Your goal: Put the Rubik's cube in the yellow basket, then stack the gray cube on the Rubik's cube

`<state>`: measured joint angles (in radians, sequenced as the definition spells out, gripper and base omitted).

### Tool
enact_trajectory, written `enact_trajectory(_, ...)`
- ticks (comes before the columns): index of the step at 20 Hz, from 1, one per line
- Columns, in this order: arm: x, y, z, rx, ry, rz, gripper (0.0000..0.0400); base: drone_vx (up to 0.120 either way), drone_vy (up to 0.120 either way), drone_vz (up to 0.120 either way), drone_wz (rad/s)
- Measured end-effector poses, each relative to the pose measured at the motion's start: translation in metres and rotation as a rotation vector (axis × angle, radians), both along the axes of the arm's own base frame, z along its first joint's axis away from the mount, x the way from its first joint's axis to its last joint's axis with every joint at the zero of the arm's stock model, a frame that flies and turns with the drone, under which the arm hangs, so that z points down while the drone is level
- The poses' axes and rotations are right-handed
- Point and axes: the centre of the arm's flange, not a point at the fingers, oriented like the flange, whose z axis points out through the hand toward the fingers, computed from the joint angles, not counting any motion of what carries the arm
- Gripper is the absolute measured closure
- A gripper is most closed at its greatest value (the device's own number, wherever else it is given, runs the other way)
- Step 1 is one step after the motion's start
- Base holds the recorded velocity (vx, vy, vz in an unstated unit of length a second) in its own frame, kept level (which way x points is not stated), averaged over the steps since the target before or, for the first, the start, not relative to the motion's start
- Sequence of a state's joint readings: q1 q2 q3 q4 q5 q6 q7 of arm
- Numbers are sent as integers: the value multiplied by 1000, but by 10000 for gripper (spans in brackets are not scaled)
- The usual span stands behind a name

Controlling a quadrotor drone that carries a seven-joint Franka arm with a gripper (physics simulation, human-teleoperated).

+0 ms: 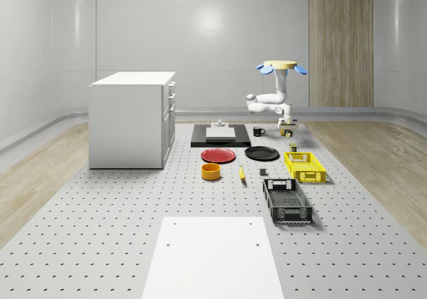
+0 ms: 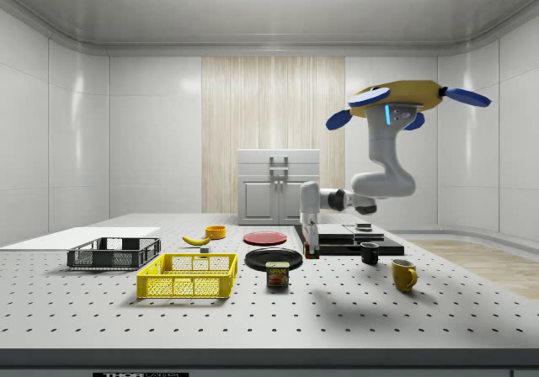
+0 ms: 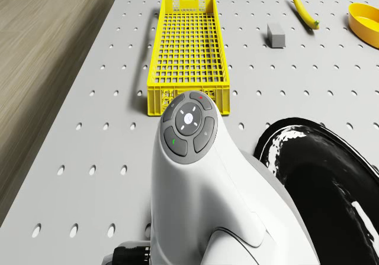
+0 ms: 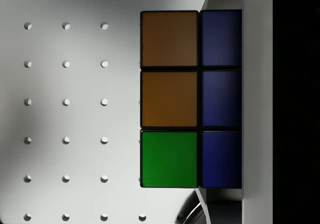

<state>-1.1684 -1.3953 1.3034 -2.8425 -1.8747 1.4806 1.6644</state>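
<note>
The Rubik's cube point(image 4: 190, 99) sits right under my wrist camera, its orange, green and blue tiles close up. In the side view it appears as a small dark block point(image 2: 312, 249) at my claw point(image 2: 310, 244), low over the counter point(image 2: 354, 310) just beside the black plate point(image 2: 274, 257). I judge I have it between my fingers or am about to, but I cannot tell how wide my claw stands, nor whether the cube is lifted clear of the counter.

My arm reaches down and forward from the drone point(image 2: 396, 99), which hovers high above the far end of the counter, beyond the plate. That keeps the rotors well clear of everything while my claw works low.

The yellow basket point(image 3: 186, 46) lies near the black plate, open side up and empty, so the cube can go straight in from above. The gray cube point(image 3: 276, 35) rests on the counter beside the basket, near the banana point(image 3: 305, 10); it waits there for the second step, since it needs the Rubik's cube seated first.
</note>
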Motion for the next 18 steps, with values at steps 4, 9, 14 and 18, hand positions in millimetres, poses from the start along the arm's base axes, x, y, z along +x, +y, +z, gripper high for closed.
enact_trajectory(4,0,0,0,0,0,0,75,120,0,0,0)
enact_trajectory(9,0,0,0,0,0,0,75,120,0,0,0)
enact_trajectory(14,0,0,0,0,0,0,75,120,32,0,0)
enact_trajectory(18,0,0,0,0,0,0,75,120,30,0,0)
